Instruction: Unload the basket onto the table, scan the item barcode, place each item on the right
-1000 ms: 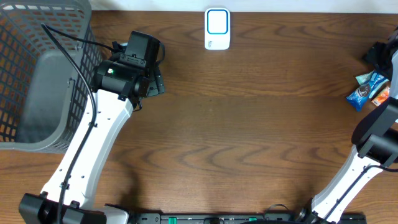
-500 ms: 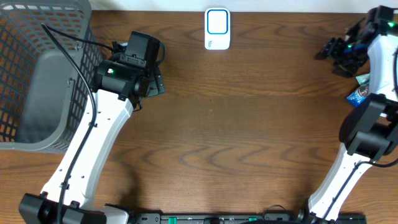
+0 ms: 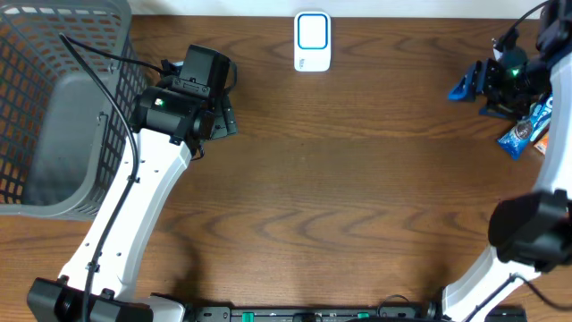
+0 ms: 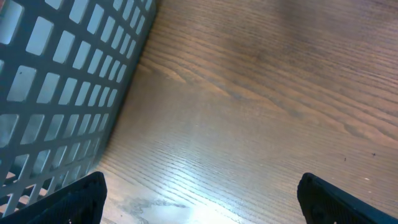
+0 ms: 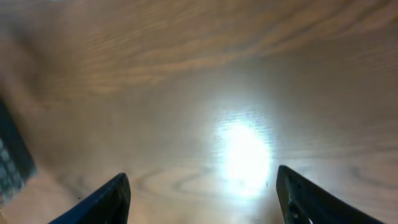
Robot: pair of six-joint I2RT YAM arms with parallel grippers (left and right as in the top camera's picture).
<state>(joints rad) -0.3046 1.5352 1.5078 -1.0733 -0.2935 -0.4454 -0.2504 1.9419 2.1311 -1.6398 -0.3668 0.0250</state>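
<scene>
One grey plastic mesh basket [image 3: 54,107] beside the left tool [image 3: 222,121]; one white, blue-screened rectangular scanner [image 3: 312,40]; at least two blue snack packets [image 3: 518,137] beside the right tool [image 3: 472,98].

The left arm [image 3: 143,192] and right arm [image 3: 487,268] each have white links, black joint housings and a green wrist light [image 3: 161,101], with black fingers [image 4: 81,196] and a thin black cable [image 3: 132,170] along the left arm.

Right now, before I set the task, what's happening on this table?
Nothing is being scanned yet. The right gripper hovers open and empty over the brown wooden table near the blue snack packets. The left gripper, also open and empty, sits by the grey mesh basket. The white, blue-faced scanner waits at the far edge.
</scene>
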